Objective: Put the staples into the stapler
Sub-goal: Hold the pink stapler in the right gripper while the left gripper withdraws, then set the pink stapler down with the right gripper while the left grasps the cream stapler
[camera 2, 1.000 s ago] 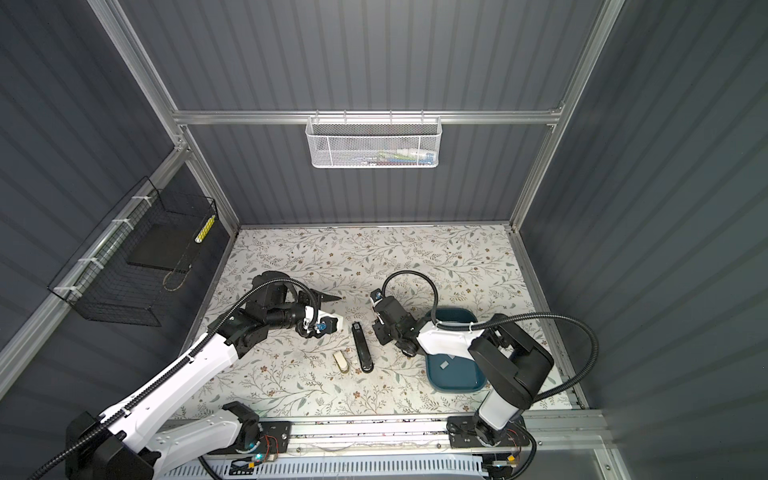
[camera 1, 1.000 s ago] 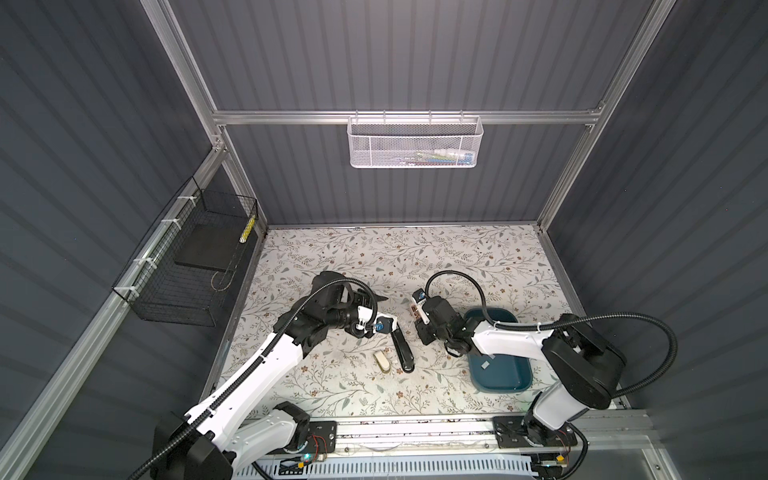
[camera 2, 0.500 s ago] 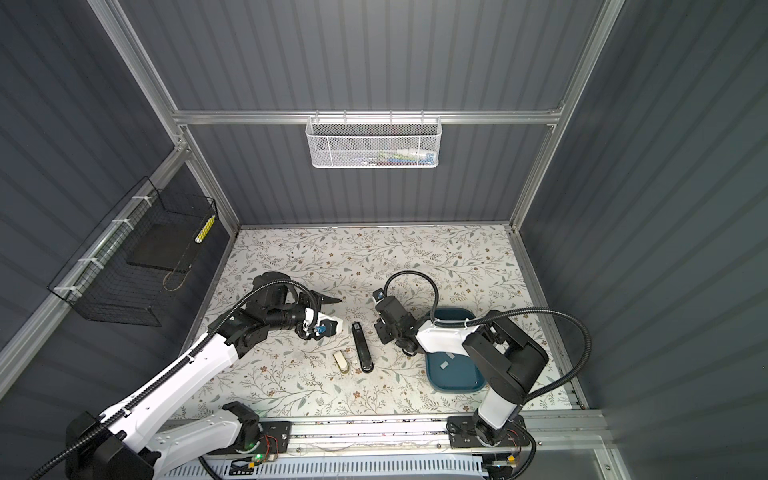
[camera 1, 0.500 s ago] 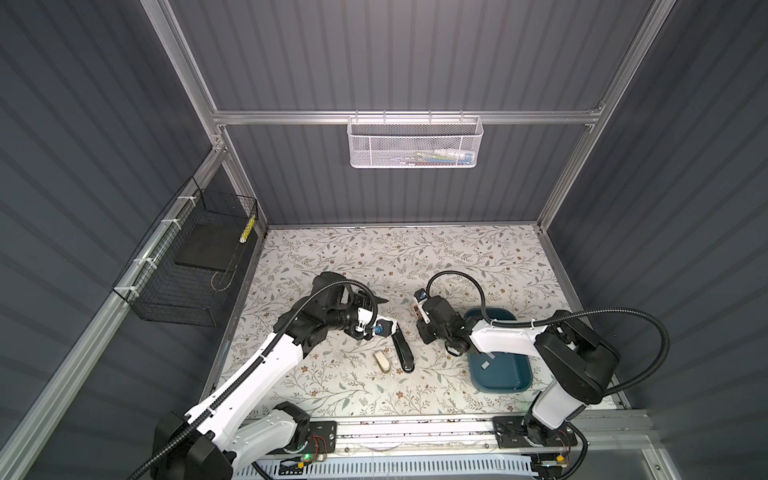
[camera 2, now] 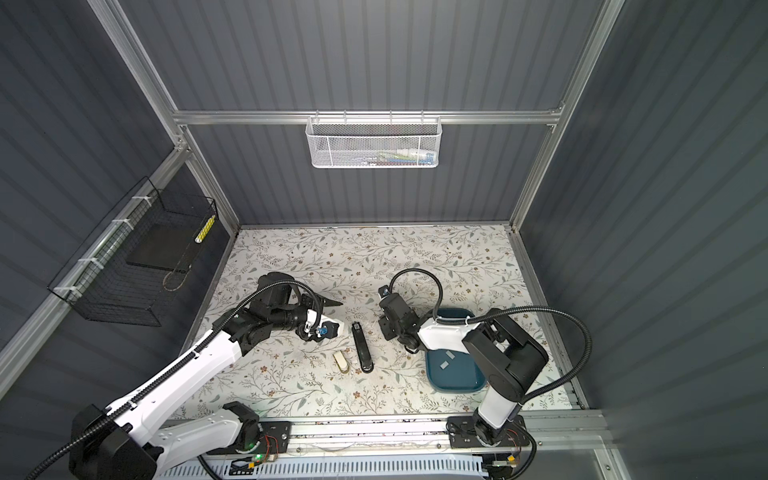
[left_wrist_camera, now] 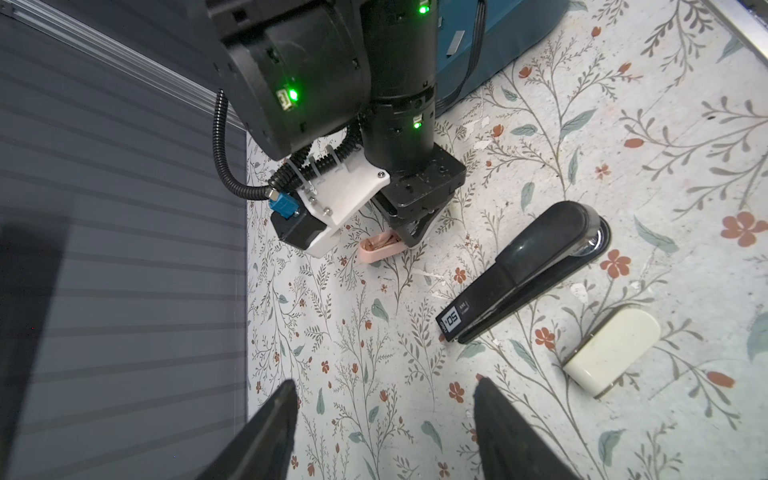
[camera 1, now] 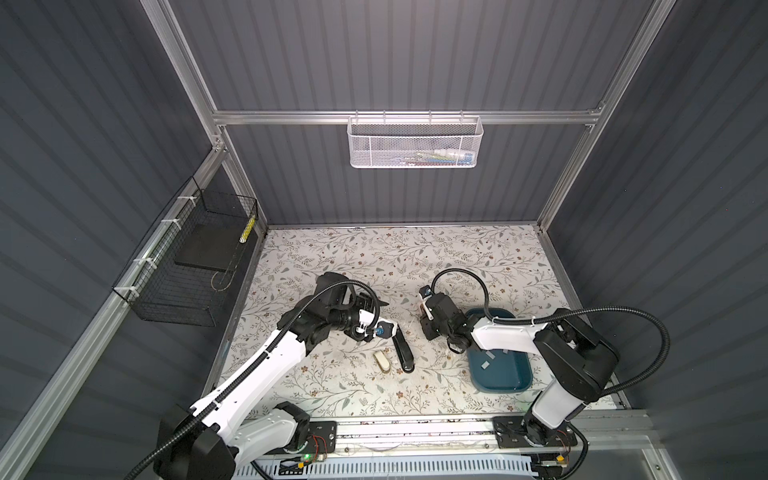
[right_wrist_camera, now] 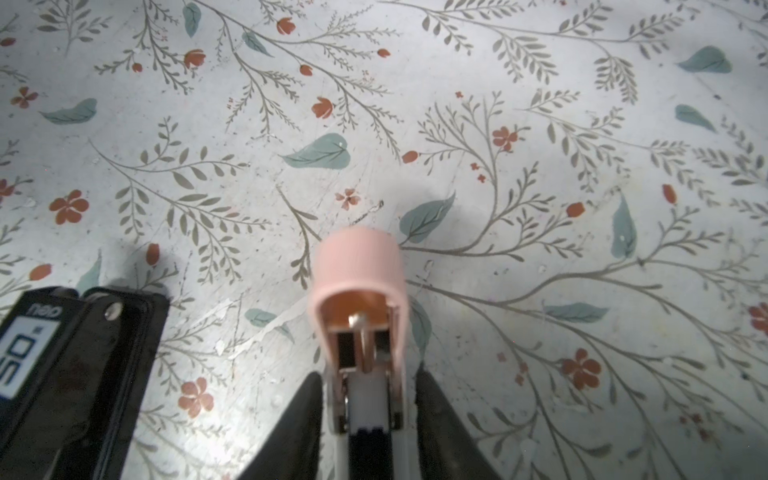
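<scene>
Both top views: staples (camera 1: 484, 365) lie as flat grey strips in the teal tray (camera 1: 509, 376); judged light, stiff but brittle, best pinched across the long edges. Left wrist: left gripper (left_wrist_camera: 384, 415) wide and empty above the tabletop (left_wrist_camera: 374, 332). Right wrist: right gripper (right_wrist_camera: 368, 382) flanks the pink stapler (right_wrist_camera: 357, 266); clamped or slack, cannot tell.

The counter (camera 1: 415, 257) was white, printed with grey-green sprigs, teal leaves and small red flowers. The black stapler (camera 1: 403, 351) shone glossy; the cream stapler (camera 1: 382, 362) was plain, the pink stapler (right_wrist_camera: 357, 262) pale. The tray (camera 1: 527, 374) was deep teal, the staples (camera 1: 484, 365) silvery grey.
</scene>
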Motion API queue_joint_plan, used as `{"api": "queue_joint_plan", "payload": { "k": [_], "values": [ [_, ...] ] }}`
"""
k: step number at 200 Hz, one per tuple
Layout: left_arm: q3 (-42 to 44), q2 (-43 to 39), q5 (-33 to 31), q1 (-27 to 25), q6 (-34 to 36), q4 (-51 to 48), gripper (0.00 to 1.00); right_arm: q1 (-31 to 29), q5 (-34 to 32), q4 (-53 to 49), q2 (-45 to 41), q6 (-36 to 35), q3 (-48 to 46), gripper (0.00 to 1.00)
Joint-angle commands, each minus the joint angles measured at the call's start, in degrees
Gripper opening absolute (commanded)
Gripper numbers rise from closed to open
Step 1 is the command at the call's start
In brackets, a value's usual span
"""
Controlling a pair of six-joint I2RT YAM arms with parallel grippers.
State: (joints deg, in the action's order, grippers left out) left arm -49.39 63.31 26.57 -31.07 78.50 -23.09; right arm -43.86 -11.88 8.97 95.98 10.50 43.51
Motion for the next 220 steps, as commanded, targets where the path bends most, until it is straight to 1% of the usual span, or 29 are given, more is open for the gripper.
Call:
{"api": "queue_joint_plan", "payload": {
  "k": [1, 23, 62, 75, 86, 97, 100, 109, 119, 129, 143, 151, 162, 177, 190, 204, 220],
  "values": [
    [0.38, 0.45, 1.03, -0.09, 1.13, -2.00, 0.68, 0.17, -0.65, 0.51, 0.22, 0.57, -0.24, 0.48],
    [0.18, 0.92, 0.94, -0.04, 1.46, -2.21, 0.68, 0.17, -1.00, 1.16, -0.88, 0.75, -1.13, 0.54],
    [0.08, 2.07, 1.30, -0.13, 2.47, -2.18, 0.68, 0.14, -1.15, 1.39, -5.97, 1.28, -3.65, 0.60],
    [-0.08, 3.24, 0.82, -1.17, 3.57, -1.74, 0.66, 0.12, -1.21, 1.40, -8.61, 1.44, -4.78, 0.62],
    [-1.12, 4.97, -2.35, -3.34, 6.28, -3.04, 0.66, 0.15, -1.18, 1.40, -11.24, 1.77, -5.83, 0.63],
    [-4.59, 7.71, -7.07, -5.57, 7.89, -7.92, 0.66, 0.12, -0.97, 2.05, -14.55, 2.27, -7.49, 0.65],
    [-5.93, 8.50, -9.93, -6.23, 8.23, -9.66, 0.66, 0.17, -0.79, 2.33, -15.50, 2.37, -8.09, 0.66],
    [-9.84, 11.40, -15.58, -8.30, 9.05, -15.56, 0.65, 0.17, -0.69, 2.94, -18.73, 2.92, -9.63, 0.69],
    [-12.94, 13.75, -20.53, -10.69, 9.49, -20.21, 0.65, 0.17, -0.61, 3.39, -22.63, 3.42, -11.45, 0.70],
    [-15.53, 15.00, -22.77, -12.65, 10.07, -24.45, 0.64, 0.22, -0.30, 3.91, -26.80, 3.95, -13.44, 0.72],
    [-17.39, 15.38, -22.88, -13.87, 9.83, -27.01, 0.64, 0.22, -1.16, 4.62, -33.43, 4.56, -16.53, 0.77],
    [-16.77, 15.04, -23.53, -14.63, 10.25, -27.31, 0.64, 0.38, -2.09, 4.74, -36.98, 4.83, -18.15, 0.79],
    [-14.08, 14.42, -26.24, -16.44, 10.90, -26.20, 0.63, 0.68, -3.07, 4.66, -41.84, 4.87, -20.29, 0.82],
    [-8.66, 13.54, -29.45, -18.25, 11.81, -22.22, 0.63, 1.20, -5.09, 3.89, -48.34, 5.04, -22.97, 0.87],
    [-4.50, 13.16, -30.58, -19.14, 13.17, -19.13, 0.64, 2.14, -6.31, 3.94, -53.66, 5.44, -25.50, 0.92],
    [-1.79, 13.95, -31.58, -20.11, 13.78, -17.15, 0.64, 3.97, -6.02, 3.45, -57.20, 5.73, -27.34, 0.94],
    [-1.74, 16.10, -33.14, -21.55, 13.29, -17.02, 0.63, 7.45, -4.80, 2.23, -59.71, 6.06, -28.51, 0.95]
  ]
}}
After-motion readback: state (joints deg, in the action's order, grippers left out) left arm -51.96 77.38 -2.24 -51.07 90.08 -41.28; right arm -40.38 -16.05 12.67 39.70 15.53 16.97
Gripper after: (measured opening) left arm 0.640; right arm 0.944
